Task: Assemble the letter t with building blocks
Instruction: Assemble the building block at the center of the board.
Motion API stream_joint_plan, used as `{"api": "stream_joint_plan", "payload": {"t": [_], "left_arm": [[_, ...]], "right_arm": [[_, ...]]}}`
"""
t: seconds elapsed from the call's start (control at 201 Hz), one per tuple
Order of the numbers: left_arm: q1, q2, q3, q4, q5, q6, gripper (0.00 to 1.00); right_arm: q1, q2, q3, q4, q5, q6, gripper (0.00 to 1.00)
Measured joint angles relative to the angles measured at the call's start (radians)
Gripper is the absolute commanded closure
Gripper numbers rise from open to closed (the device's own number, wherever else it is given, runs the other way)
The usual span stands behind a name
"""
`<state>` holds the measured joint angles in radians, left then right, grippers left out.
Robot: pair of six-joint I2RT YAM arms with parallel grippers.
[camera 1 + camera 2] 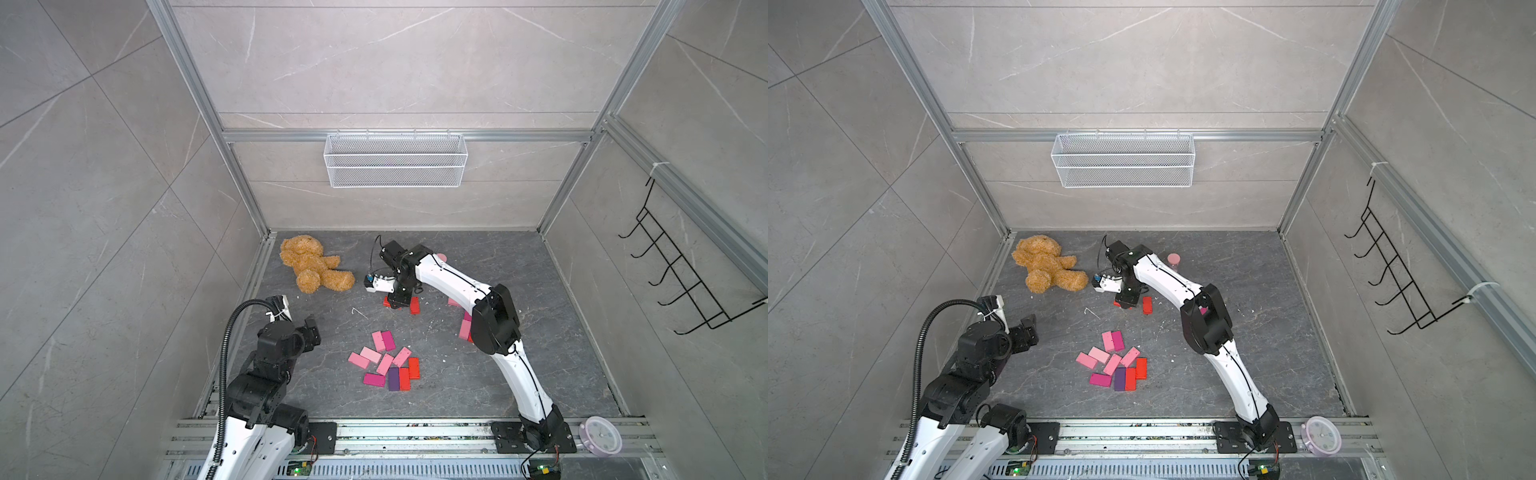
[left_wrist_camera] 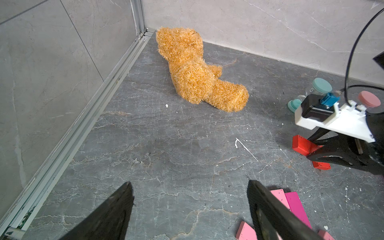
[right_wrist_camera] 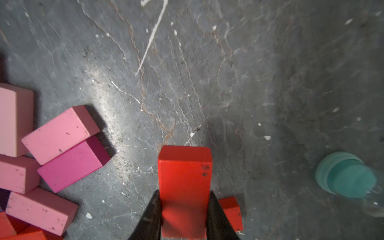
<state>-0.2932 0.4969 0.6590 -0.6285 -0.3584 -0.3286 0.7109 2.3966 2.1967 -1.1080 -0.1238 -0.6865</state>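
The right tool (image 3: 184,193) is clenched on a red block (image 3: 185,174). Its wrist view shows both black fingers pressed to the block's long sides, with the free end sticking out past the tips. A second red block (image 3: 231,212) lies just beside this tool, partly hidden by a finger. In both top views the tool's body covers most of the grip.

The left tool (image 2: 189,182) hangs released, jaws wide apart and grasping nothing, well apart from the right tool. The loose building blocks (image 1: 386,361), pink, magenta, red and one purple, lie flat in a cluster on the base side of the right tool. The left wrist view catches only their edge.

Both wrist views show a teal timer (image 2: 320,87) beyond the right tool, which the arm hides in the top views. A pink timer (image 2: 368,98) stands near it. A teddy bear (image 1: 311,264) lies beyond the left tool, near the far corner. A few pink blocks (image 1: 464,328) peek from under the right arm.

The table (image 1: 457,395) is dark grey marbled stone with white scratches. Pale grey tiled walls in an aluminium frame carry a wire basket (image 1: 395,160) and a black hook rack (image 1: 681,270).
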Motion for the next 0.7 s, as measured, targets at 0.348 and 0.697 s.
{"api": "stream_joint_plan", "payload": {"t": [0.348, 0.697], "left_arm": [[0.0, 0.013, 0.0, 0.0, 0.0, 0.0, 0.12], [0.0, 0.015, 0.0, 0.0, 0.0, 0.0, 0.12]], "right_arm": [[0.0, 0.023, -0.02, 0.001, 0.111, -0.068, 1.0], [0.0, 0.065, -0.026, 0.005, 0.14, -0.093, 1.0]]}}
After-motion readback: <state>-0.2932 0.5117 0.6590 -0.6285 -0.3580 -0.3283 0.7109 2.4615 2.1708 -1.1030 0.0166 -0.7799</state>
